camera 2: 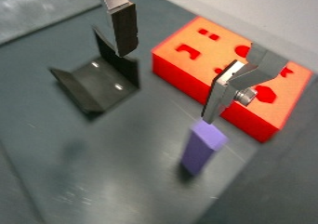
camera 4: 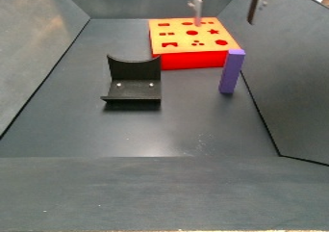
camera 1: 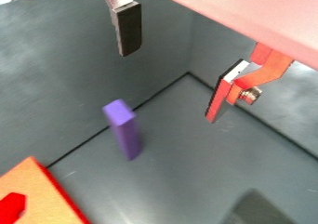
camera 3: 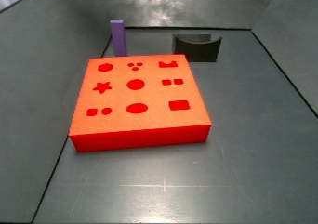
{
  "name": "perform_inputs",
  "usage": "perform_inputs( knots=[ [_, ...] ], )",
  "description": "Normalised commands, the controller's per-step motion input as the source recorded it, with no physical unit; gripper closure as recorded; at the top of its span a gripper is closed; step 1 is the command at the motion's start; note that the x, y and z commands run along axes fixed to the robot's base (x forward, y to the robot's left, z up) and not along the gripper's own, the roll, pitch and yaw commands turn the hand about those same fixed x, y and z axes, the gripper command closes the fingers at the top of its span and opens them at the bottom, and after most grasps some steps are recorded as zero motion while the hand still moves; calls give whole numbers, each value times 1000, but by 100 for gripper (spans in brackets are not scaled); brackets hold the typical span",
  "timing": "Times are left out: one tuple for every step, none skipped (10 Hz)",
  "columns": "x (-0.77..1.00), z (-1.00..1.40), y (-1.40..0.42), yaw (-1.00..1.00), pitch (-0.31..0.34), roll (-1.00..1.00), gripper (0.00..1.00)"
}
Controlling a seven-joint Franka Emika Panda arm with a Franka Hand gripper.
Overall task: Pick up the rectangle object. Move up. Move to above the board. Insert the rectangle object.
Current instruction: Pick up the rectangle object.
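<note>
The gripper (camera 2: 174,56) hangs high above the floor with its jaws spread wide and nothing between them, one silver finger (camera 1: 128,23) and its partner (camera 1: 231,93) well apart in both wrist views. To pick up well, I judge it should centre over the rectangle object (camera 2: 203,147), line the pads up with its broad faces, then descend straight. That object is a slim, matte purple block standing upright on the dark floor, in a side view (camera 4: 233,70) just beside the orange-red board (camera 4: 193,40), at about 4 o'clock from it.

One purple block (camera 4: 233,70), one board (camera 3: 137,99), one fixture (camera 4: 131,82).
</note>
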Motion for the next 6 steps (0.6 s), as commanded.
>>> perform_inputs(
  knots=[
    [-586, -1000, -411, 180, -20, 71, 0],
    [-769, -726, -137, 103, -34, 56, 0],
    [-574, -526, -23, 109, -46, 9, 0],
    [-240, -446, 17, 63, -6, 0, 0],
    [0, -431, 31, -14, 0, -46, 0],
    [309, -346, 11, -331, 0, -133, 0]
  ],
)
